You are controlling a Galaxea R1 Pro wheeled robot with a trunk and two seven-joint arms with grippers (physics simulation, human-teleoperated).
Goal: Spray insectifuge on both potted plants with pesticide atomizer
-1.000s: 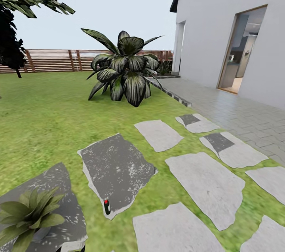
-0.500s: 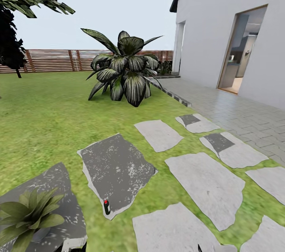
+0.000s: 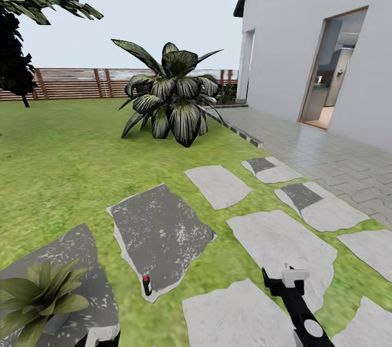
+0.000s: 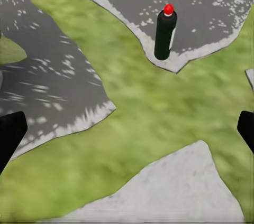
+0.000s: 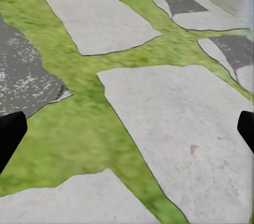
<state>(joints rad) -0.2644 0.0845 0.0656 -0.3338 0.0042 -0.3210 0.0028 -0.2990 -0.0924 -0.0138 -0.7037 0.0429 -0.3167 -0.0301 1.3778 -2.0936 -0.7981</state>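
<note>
The pesticide atomizer (image 3: 146, 284), a tiny dark bottle with a red top, stands upright near the pointed front corner of a dark stepping slab (image 3: 160, 232). In the left wrist view the atomizer (image 4: 165, 32) stands ahead of my left gripper (image 4: 127, 134), which is open, its dark fingertips (image 4: 10, 135) wide apart over grass. One of the potted plants (image 3: 38, 295), a low olive-green rosette, sits on a dark slab left of the bottle. My right gripper (image 3: 280, 277) hovers over the pale slabs right of the bottle. In the right wrist view it (image 5: 127, 131) is open and holds nothing.
This is the garden lawn with grey stepping slabs (image 3: 283, 251). A huge dark plant with white-striped leaves (image 3: 171, 99) stands farther ahead, a wooden slat fence (image 3: 71, 83) behind it. A white house (image 3: 305, 36) with an open doorway (image 3: 332, 69) and a paved terrace (image 3: 326, 156) lies to the right.
My right arm has risen from the bottom edge of the head view to hang over the pale slabs. The bottle, the plant and the camera have not moved.
</note>
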